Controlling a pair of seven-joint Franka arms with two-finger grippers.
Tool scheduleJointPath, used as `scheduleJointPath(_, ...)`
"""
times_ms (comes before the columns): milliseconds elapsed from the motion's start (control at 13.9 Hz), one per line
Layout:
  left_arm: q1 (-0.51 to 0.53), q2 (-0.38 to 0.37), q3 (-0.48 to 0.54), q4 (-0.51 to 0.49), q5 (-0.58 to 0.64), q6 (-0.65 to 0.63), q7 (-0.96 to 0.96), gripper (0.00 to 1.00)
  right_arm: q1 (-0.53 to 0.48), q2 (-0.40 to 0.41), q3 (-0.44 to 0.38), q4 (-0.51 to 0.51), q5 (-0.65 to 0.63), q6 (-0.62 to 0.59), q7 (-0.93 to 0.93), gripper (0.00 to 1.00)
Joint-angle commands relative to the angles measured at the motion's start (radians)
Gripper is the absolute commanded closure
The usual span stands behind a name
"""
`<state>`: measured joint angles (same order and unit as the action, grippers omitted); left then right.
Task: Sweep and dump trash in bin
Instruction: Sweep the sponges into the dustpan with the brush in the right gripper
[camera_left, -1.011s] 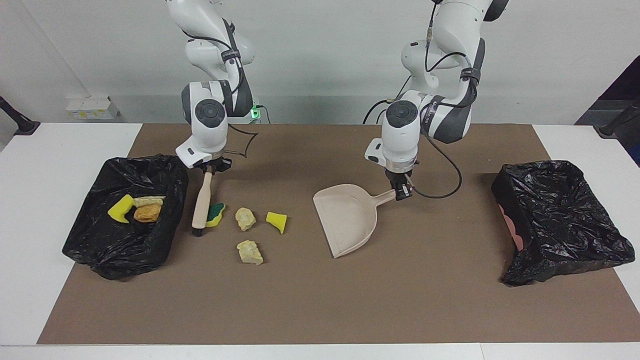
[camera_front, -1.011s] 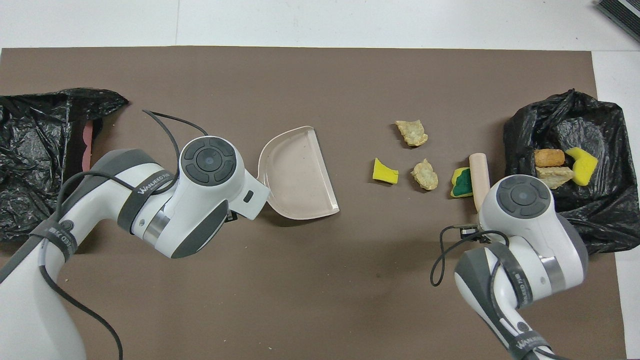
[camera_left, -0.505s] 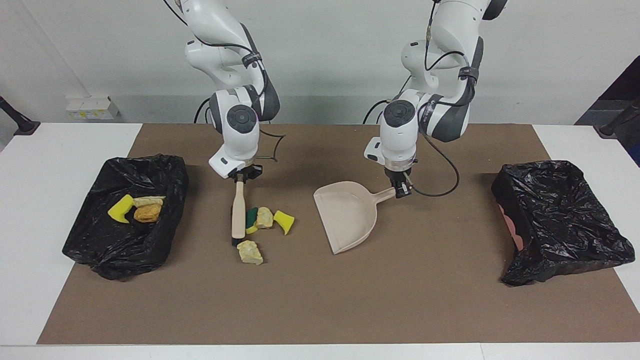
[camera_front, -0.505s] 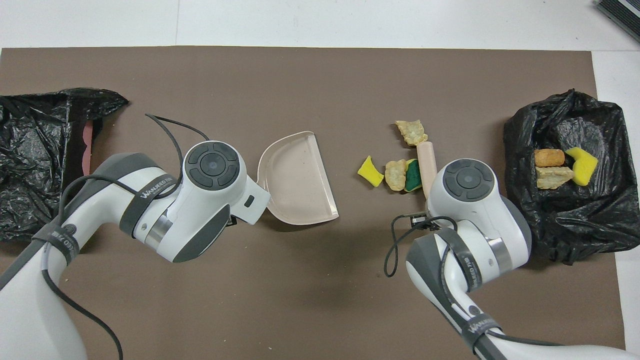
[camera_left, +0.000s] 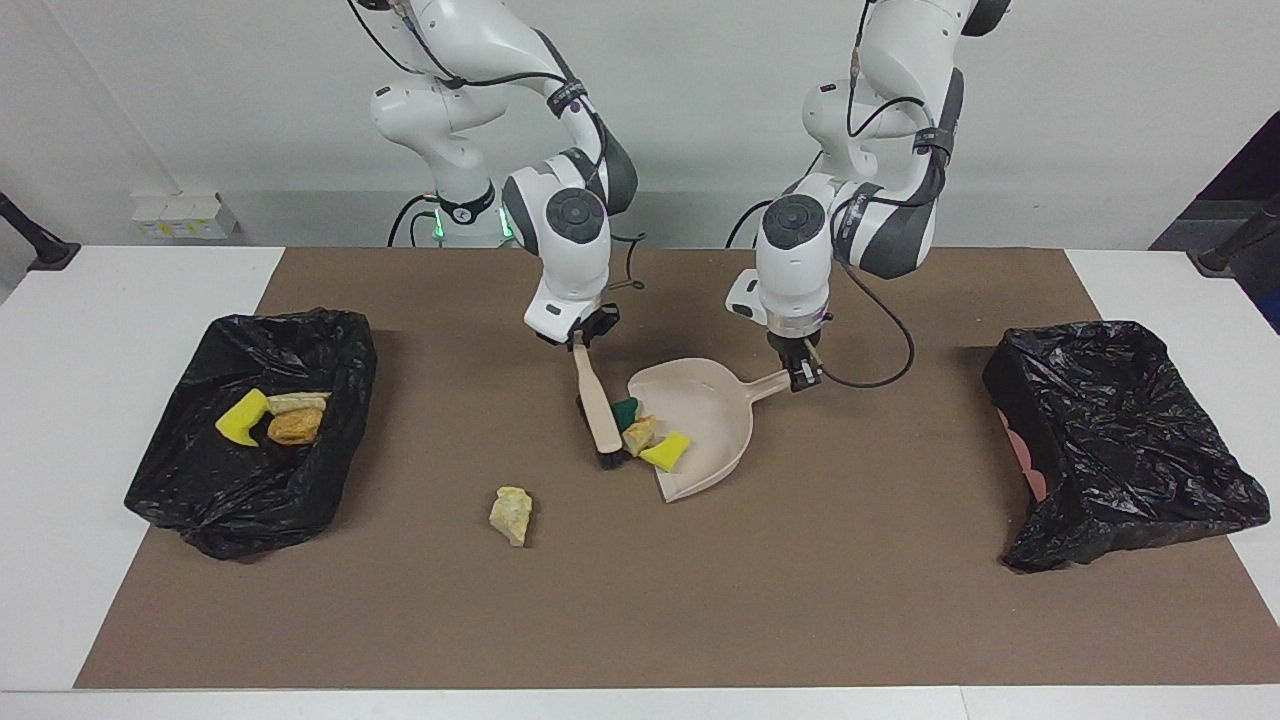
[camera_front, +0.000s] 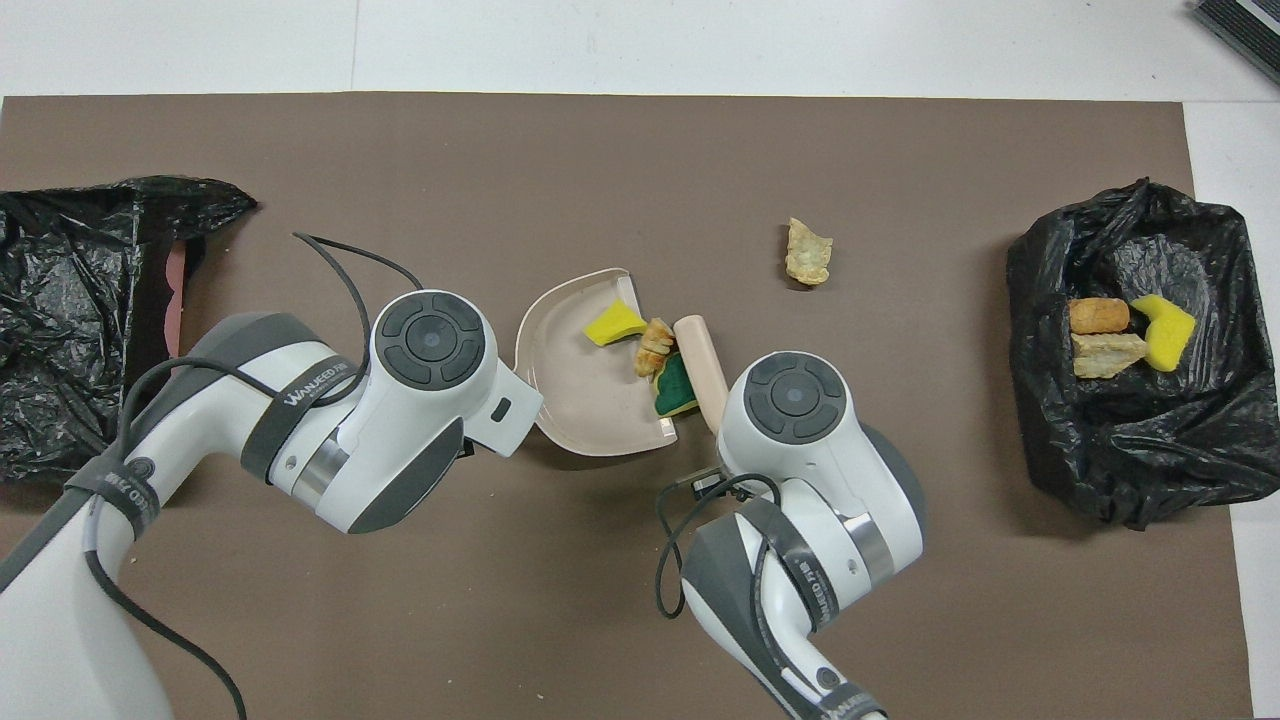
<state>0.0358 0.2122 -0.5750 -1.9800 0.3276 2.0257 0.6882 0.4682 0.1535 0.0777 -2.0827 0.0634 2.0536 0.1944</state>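
Observation:
My right gripper is shut on the handle of the beige brush, whose bristles rest on the mat at the dustpan's mouth. My left gripper is shut on the handle of the beige dustpan. Three trash scraps lie in the pan's mouth against the brush: a green-and-yellow sponge, a pale lump and a yellow sponge. One pale foam lump lies alone on the mat, toward the right arm's end. In the overhead view both wrists hide their grippers.
A black-bag bin at the right arm's end holds a yellow sponge, a pale scrap and an orange-brown lump. Another black-bag bin sits at the left arm's end. A brown mat covers the table.
The right arm swept the brush toward the left arm's end, pushing three scraps into the dustpan's mouth. One pale lump stayed behind, slightly turned. The dustpan barely moved.

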Motion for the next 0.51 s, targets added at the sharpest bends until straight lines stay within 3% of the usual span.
scheduleJointPath(0,-0.011,-0.037,0.012,-0.034,-0.013,-0.012,0.016,1.0,0.015,0.014,0.039,0.02,0.129,0.06,-0.09,1.0)
scheduleJointPath(217,-0.01,-0.036,0.012,-0.034,-0.013,-0.009,0.016,1.0,0.006,-0.014,0.05,0.036,0.162,0.012,-0.093,1.0)
scheduleJointPath(433,-0.013,-0.036,0.012,-0.034,-0.015,-0.004,0.017,1.0,-0.072,-0.025,0.036,0.111,0.119,-0.169,-0.092,1.0)
